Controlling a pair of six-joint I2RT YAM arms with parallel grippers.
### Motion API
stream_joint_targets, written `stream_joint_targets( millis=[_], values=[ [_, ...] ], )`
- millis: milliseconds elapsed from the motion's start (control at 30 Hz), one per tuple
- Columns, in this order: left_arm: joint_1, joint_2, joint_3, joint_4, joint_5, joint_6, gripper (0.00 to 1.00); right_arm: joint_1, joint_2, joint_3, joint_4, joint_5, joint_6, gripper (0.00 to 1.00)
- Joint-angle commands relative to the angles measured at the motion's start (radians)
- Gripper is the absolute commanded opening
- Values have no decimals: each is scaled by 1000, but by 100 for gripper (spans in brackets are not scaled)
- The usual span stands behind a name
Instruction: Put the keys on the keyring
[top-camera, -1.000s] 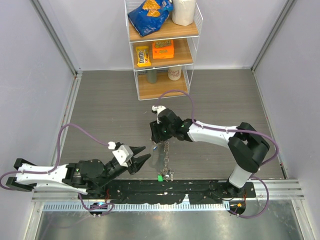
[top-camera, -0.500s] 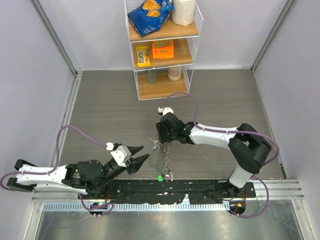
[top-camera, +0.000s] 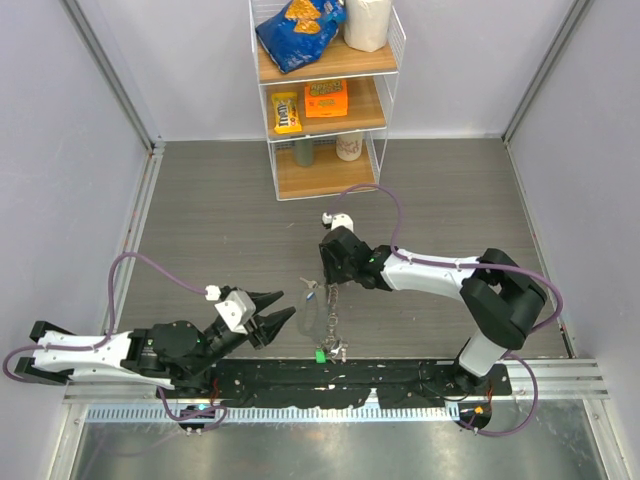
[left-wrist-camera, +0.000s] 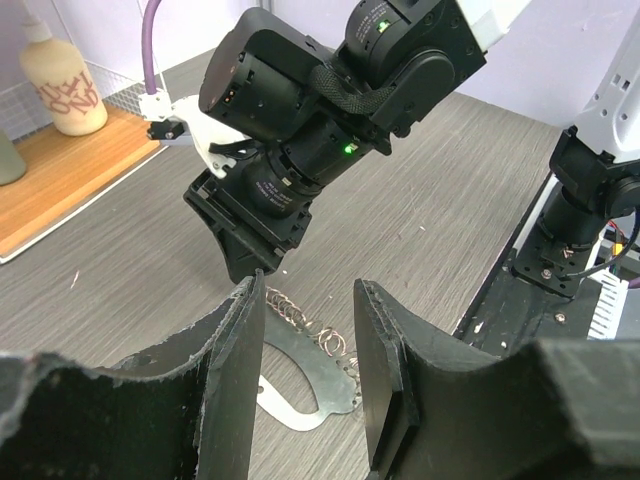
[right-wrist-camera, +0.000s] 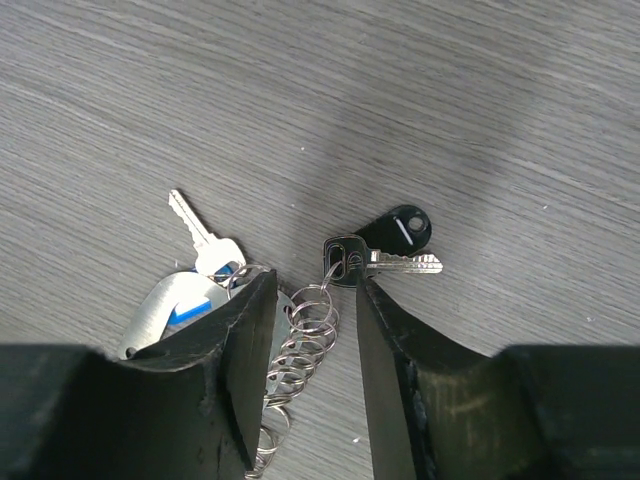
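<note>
The right pincer (right-wrist-camera: 312, 290), partly open and empty, straddles the keyring chain (right-wrist-camera: 300, 345) beside the keys (right-wrist-camera: 400, 232); the left pincer (left-wrist-camera: 308, 300) gapes empty.

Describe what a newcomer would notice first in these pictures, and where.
The right gripper hangs above the middle of the table, jaws open astride a silver chain, with black-headed keys lying just beyond. The left gripper, also open, points at the grey keyring from the left.
</note>
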Motion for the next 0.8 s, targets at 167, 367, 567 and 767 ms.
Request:
stream_joint_targets(
  millis=[167,367,567,767],
  values=[
    [1,-30,-7,27,-25,5,46,1,45,37,32,42,25,41],
    [1,-23,-8,27,-33,8,46,1,68,43,35,32,29,39],
    [1,-27,-8,27,-34,12,47,1,81,42,35,42,25,32],
    [3,-30,-12,24,-37,6,47,1,87,43,32,65,13,11]
  ],
)
